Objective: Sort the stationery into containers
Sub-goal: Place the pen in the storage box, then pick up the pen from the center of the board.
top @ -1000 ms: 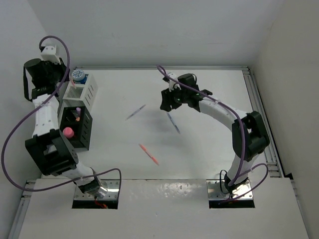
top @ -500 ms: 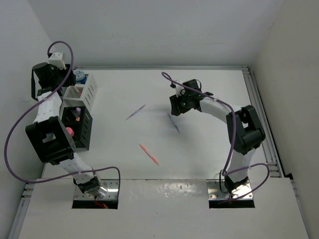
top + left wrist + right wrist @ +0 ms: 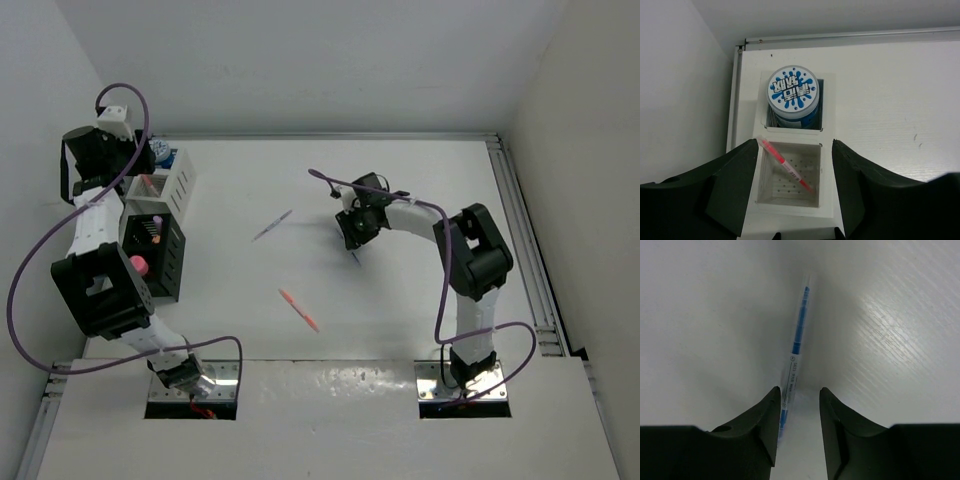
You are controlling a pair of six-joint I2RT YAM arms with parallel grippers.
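Overview of a stationery sort on a white table (image 3: 250,170). The left pincer (image 3: 795,145) hangs above the white organiser (image 3: 826,172) at the table's far left, its jaws wide apart and holding nothing. Below it, a blue-capped jar (image 3: 792,92) fills the organiser's far compartment, and a pink pen (image 3: 787,167) leans corner to corner in the nearer one. The black organiser (image 3: 165,255) stands just in front of the white one, with a pink-capped bottle (image 3: 137,266) at its near left corner. The right pincer (image 3: 799,389) is down at mid-table, its jaws narrow and straddling a blue pen (image 3: 797,340) that lies flat on the table, close along the left finger with a gap left to the right finger. An orange pen (image 3: 298,309) and a blue-purple pen (image 3: 272,225) lie loose on the table, well apart from both pincers.
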